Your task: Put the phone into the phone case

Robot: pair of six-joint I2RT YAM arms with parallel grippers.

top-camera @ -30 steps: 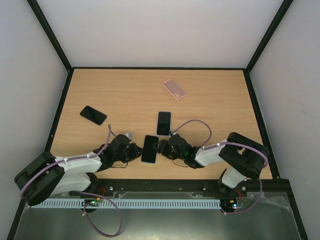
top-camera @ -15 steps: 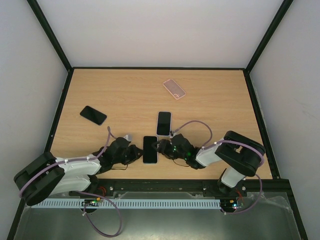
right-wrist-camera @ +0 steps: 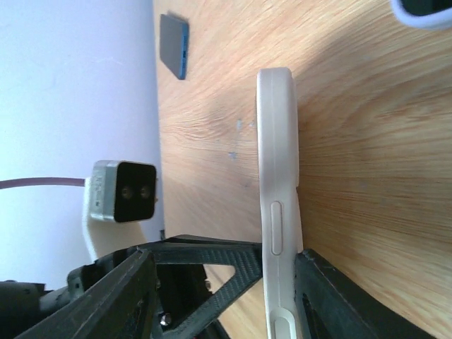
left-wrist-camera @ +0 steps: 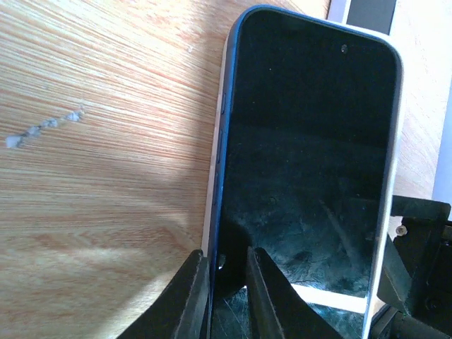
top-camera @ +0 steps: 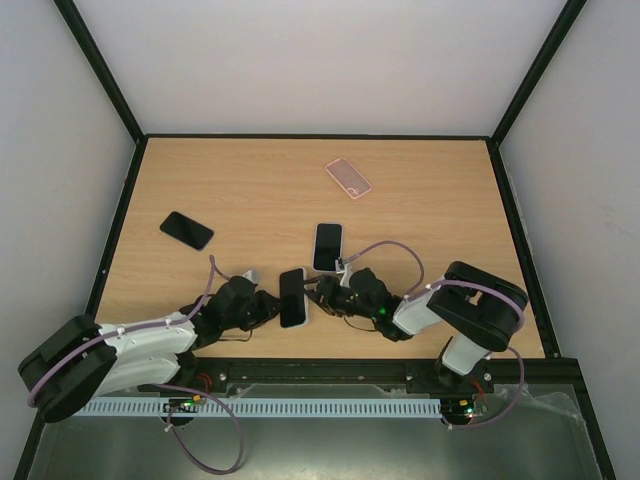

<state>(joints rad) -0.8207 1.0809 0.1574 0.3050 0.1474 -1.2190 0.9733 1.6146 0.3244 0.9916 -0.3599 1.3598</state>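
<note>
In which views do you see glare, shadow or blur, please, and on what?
Top external view: even light, sharp, only faint shadows. Left wrist view: the blue-edged phone with black glass screen carries pale reflections low down; the left claw looks soft, too near. Right wrist view: the white plastic phone case is sharp; the wooden table beside it lies in soft shadow.

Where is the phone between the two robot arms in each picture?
Top external: the phone sits low, just left of centre.
Left wrist: it fills the right half, dark screen showing.
Right wrist: edge-on, a pale strip down the middle.
Shared landmark: the second phone beyond it, top right in both wrist views.
</note>
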